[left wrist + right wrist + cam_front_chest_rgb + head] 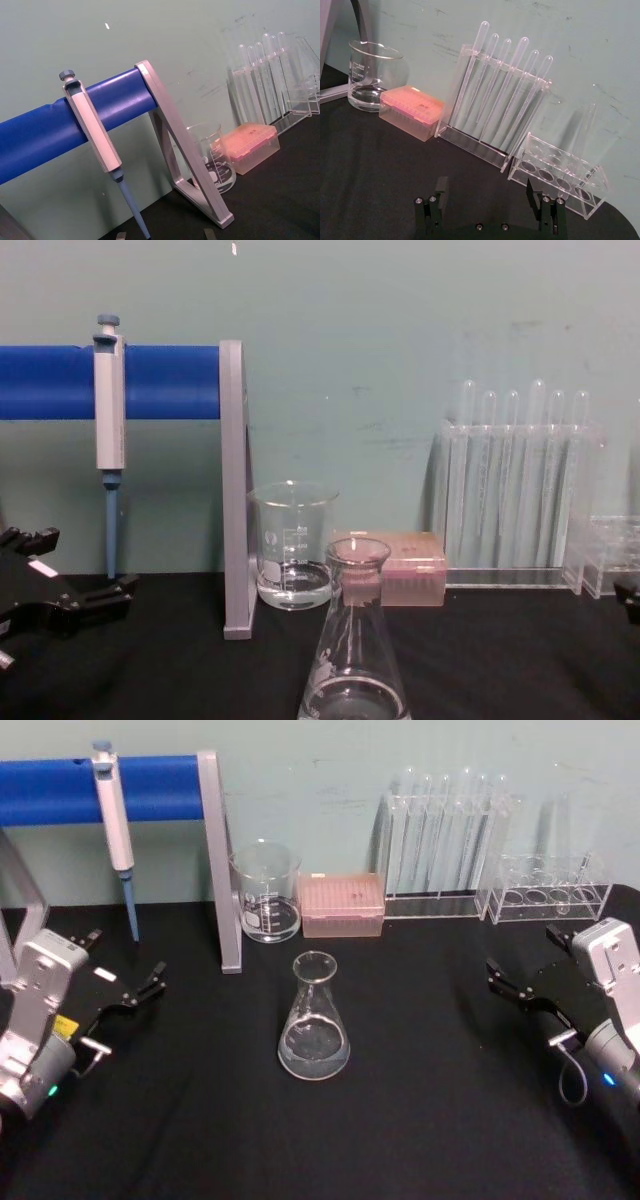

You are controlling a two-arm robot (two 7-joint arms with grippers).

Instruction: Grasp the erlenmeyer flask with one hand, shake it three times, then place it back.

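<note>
Chest view, erlenmeyer flask (352, 655) base cut off

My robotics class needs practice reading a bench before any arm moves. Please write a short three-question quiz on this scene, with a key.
1. True or false: the erlenmeyer flask stands upright on the black table, with the left gripper and the right gripper both clear of it.
2. Which item stands just to the right of the beaker at the back? A) pink tip box B) pipette C) erlenmeyer flask
3. Fill in: the fingers of both grippers are ____.

Key: 1 true; 2 A; 3 open.
</note>
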